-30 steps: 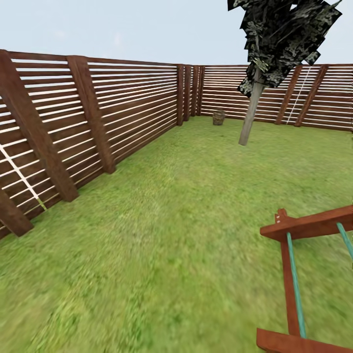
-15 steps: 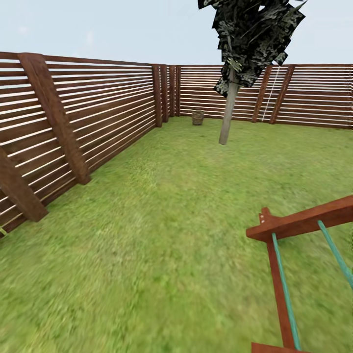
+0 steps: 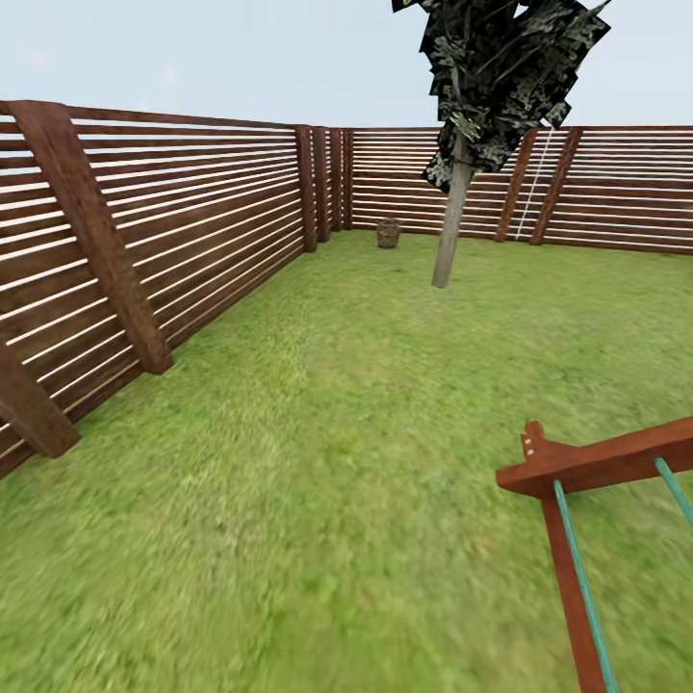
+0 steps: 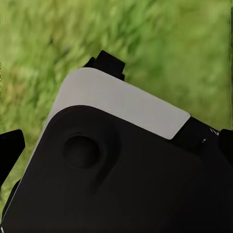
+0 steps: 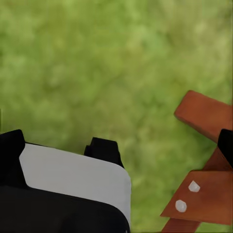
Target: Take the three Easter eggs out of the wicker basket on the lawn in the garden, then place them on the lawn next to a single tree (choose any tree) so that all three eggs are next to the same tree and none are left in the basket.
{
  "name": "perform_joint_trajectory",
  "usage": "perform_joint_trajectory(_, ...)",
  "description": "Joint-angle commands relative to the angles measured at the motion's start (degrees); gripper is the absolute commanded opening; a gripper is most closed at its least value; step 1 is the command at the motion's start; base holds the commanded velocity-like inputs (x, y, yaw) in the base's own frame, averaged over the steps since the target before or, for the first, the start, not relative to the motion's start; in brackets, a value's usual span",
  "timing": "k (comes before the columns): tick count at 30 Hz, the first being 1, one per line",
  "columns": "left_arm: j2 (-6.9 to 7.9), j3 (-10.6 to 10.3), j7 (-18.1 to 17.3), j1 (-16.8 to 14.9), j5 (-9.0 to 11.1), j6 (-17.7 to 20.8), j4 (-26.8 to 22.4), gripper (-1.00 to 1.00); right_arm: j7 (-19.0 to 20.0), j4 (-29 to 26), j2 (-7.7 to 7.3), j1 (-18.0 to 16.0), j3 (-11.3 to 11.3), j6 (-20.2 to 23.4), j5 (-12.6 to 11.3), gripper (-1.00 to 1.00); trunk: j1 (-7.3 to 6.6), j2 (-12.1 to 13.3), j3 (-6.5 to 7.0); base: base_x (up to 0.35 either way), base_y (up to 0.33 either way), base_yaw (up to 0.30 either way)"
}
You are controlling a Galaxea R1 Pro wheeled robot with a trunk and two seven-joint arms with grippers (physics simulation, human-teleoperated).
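We look out over the lawn (image 3: 385, 404), a wide stretch of green grass running to the far corner of the garden. A brown slatted wooden fence (image 3: 192, 231) lines our left side and meets a second run of fence along the back.

The wicker basket (image 3: 388, 232) stands upright on the grass far ahead, near that back corner and just in front of the rear fence. It is too small from here for us to see inside, so we cannot tell whether the eggs are in it.

The tree (image 3: 452, 226) with the pale, smooth trunk rises from the lawn to the right of the basket, somewhat nearer to us, its trunk leaning slightly and its dark speckled foliage at the top of the head view. Basket and tree are near each other but apart.

At lower right, a red-brown wooden frame (image 3: 597, 462) with teal ropes (image 3: 577, 568) stands close to us; the grass between us and the basket is open. In the right wrist view the same wooden frame (image 5: 204, 174), with two pale bolt heads, lies over grass beside the robot body.

Left wrist view: dark and pale grey robot housing (image 4: 116, 160) above grass. We cannot tell whether either claw is spread or pressed together.
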Motion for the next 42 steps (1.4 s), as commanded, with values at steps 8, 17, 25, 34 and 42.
perform_joint_trajectory(8,-0.01,0.45,0.19,-0.02,-0.14,0.22,-0.08,1.0,-0.42,0.15,0.0,-0.1,0.16,-0.56,0.18,1.0,0.03,-0.02,-0.04,0.331,0.103,0.0)
perform_joint_trajectory(17,-0.01,0.45,0.19,-0.02,-0.14,0.16,-0.1,1.0,-0.42,-0.06,-0.08,-0.1,0.1,-0.57,0.14,1.0,0.03,-0.02,-0.04,0.331,0.103,0.0)
perform_joint_trajectory(25,-0.01,0.45,0.18,-0.02,-0.14,0.18,-0.2,1.0,-0.45,-0.08,-0.41,-0.1,0.07,-0.81,0.14,1.0,0.03,-0.02,-0.04,0.33,0.094,0.0)
perform_joint_trajectory(34,-0.09,0.44,0.19,-0.02,-0.14,0.22,-0.34,1.0,-0.46,-0.08,-0.44,-0.1,0.07,-0.84,0.14,1.0,0.03,-0.02,-0.04,0.332,0.01,0.0)
perform_joint_trajectory(42,-0.1,0.38,0.21,-0.02,-0.17,0.22,-0.45,1.0,-0.44,-0.08,-0.44,-0.1,0.07,-0.84,0.14,1.0,0.03,-0.02,-0.04,0.338,0.0,0.0)
